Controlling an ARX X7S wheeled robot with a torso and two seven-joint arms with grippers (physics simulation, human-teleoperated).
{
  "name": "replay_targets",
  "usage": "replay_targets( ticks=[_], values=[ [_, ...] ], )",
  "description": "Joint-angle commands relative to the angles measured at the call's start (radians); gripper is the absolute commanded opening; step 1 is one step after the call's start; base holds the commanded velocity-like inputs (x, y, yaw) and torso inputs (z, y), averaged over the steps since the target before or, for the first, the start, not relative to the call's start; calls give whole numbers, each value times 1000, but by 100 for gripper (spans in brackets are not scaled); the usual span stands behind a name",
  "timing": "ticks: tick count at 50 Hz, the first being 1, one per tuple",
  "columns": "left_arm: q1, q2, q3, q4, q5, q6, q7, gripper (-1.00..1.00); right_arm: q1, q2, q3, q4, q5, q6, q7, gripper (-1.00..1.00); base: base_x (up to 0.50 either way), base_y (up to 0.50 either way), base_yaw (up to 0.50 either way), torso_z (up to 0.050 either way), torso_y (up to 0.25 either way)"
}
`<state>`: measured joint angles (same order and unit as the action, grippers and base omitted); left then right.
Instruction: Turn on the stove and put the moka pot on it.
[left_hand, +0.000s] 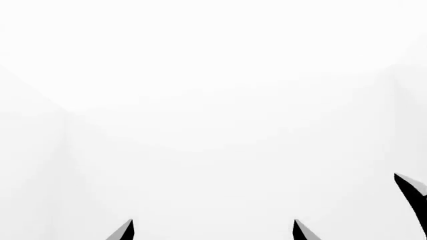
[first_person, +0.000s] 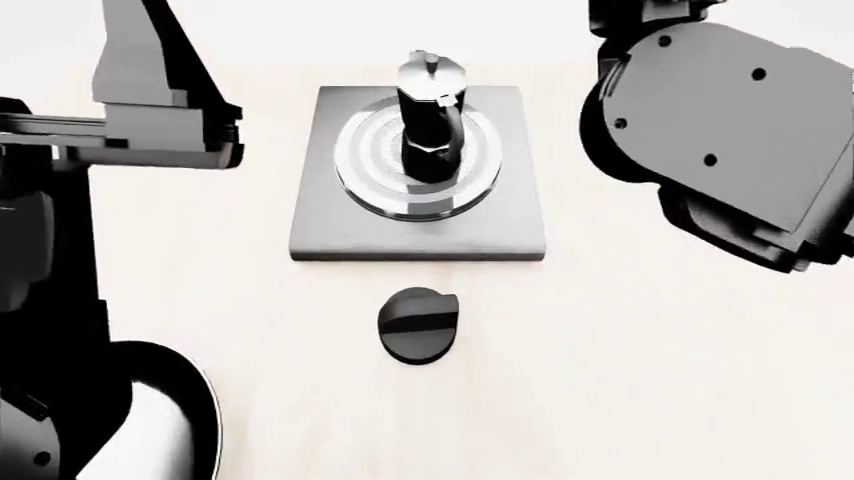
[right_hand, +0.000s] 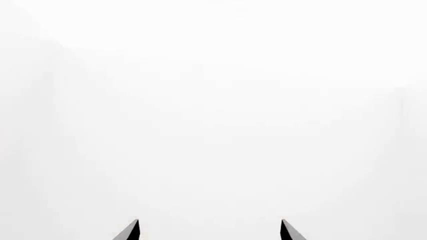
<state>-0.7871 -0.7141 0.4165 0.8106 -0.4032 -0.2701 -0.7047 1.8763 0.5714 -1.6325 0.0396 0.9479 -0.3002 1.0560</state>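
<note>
The moka pot (first_person: 430, 115) stands on the stove (first_person: 418, 175), well away from both pincers. The left gripper (left_hand: 213, 231) and right gripper (right_hand: 210, 230) are spread open and hold nothing. A careless arm swing could tip the pot.

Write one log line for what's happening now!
pot: on stove burner | knob: untouched | left gripper: open | right gripper: open

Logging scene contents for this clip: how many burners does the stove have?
1. The stove has a single ringed burner at its centre, with the moka pot standing on it. The knob sits apart, nearer the robot.
</note>
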Motion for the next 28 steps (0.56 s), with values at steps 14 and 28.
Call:
replay_targets(
  ticks=[14,28],
  values=[
    [-146,-33,-71,63,-78,-112,-6,100,288,405,-11,-586,-32,302,210,100,0,0,0,0,0],
    [-131,-61,-91,126,-112,-146,-35,100,307,578,-14,-762,-58,378,241,100,0,0,0,0,0]
  ],
)
